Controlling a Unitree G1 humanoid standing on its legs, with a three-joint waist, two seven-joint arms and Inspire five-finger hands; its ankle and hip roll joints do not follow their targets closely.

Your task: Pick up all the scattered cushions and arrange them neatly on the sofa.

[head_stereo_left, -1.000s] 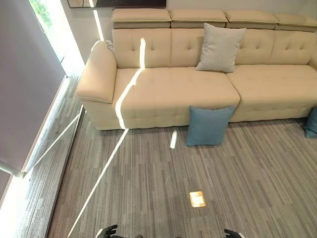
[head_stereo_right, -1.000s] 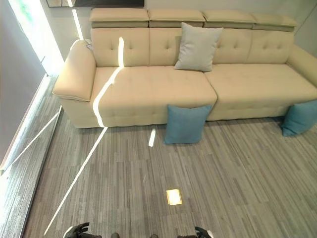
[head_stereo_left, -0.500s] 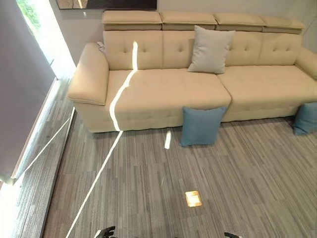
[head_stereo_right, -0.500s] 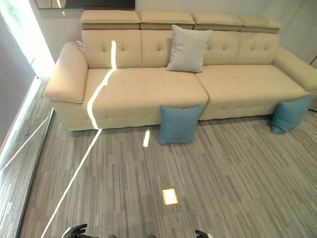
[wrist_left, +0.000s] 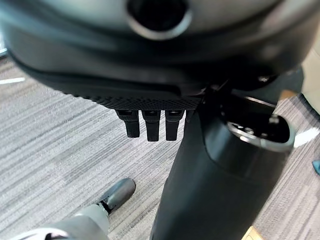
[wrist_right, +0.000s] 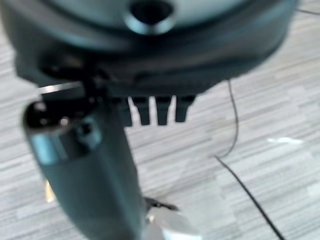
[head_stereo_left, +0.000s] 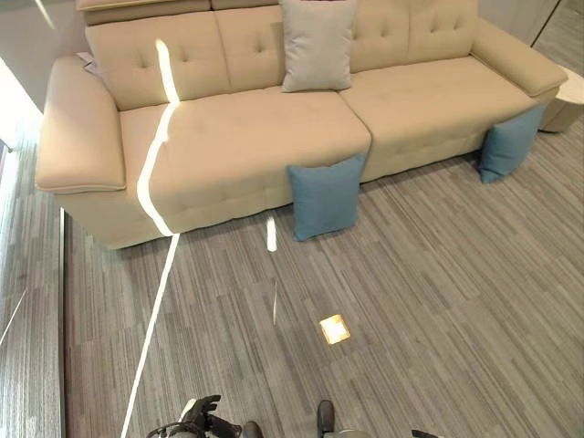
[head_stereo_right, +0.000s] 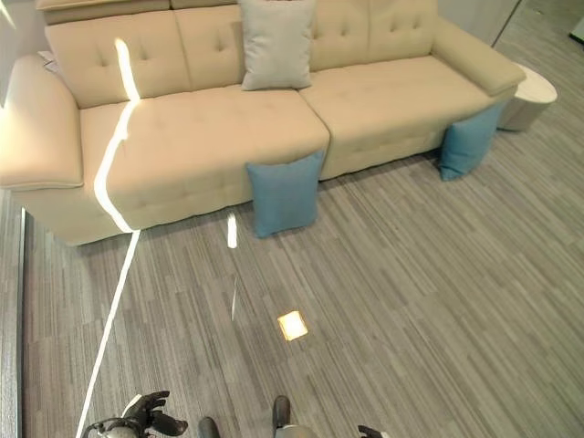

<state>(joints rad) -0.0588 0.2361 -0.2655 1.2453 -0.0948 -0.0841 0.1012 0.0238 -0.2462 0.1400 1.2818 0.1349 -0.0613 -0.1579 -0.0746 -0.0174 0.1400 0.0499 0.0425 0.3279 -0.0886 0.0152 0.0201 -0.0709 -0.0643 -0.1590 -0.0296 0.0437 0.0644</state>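
Observation:
A blue cushion [head_stereo_left: 326, 196] stands on the floor, leaning against the front of the beige sofa [head_stereo_left: 237, 146] near its middle. A second blue cushion [head_stereo_left: 509, 143] leans against the sofa's right end. One grey cushion [head_stereo_left: 317, 44] stands upright against the sofa's backrest. My left hand [head_stereo_left: 196, 415] hangs low, far from the cushions, with relaxed fingers [wrist_left: 149, 124] holding nothing. My right hand [head_stereo_right: 370, 431] shows at the lower right, its fingers [wrist_right: 157, 110] straight and empty.
A small round white table [head_stereo_right: 529, 91] stands by the sofa's right arm. A brass floor socket [head_stereo_left: 334, 328] sits in the grey striped carpet between me and the sofa. A sunlight stripe crosses the seat and floor on the left.
The whole picture has shifted, so the camera has moved: the sofa's right end and second blue cushion show more fully. Cushions lie where they were; both hands stay low.

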